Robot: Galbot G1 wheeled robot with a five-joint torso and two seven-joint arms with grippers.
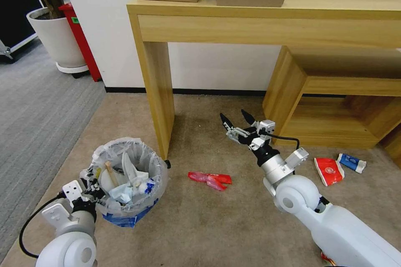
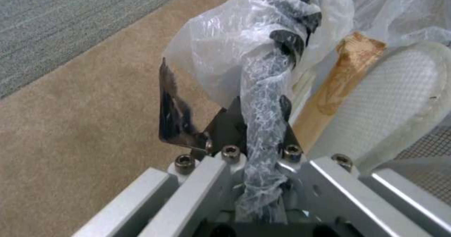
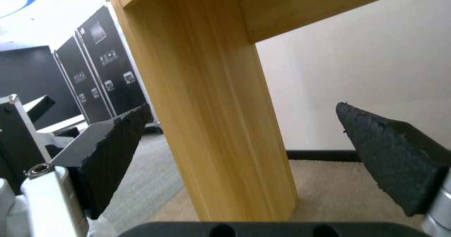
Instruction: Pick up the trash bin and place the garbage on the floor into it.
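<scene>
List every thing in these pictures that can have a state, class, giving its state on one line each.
Left gripper: shut on the trash bin's liner.
Right gripper: jaws open, empty, raised above the carpet.
Trash bin: upright, part filled.
Red wrapper: lying on the carpet.
Red cup: flattened, on the carpet.
Blue-white carton: lying on its side.

Head: high, looking down at the floor (image 1: 200,225).
Left wrist: close on the trash bin (image 2: 263,75) rim.
Right wrist: raised, facing the desk leg (image 3: 211,117); head view shares it.
</scene>
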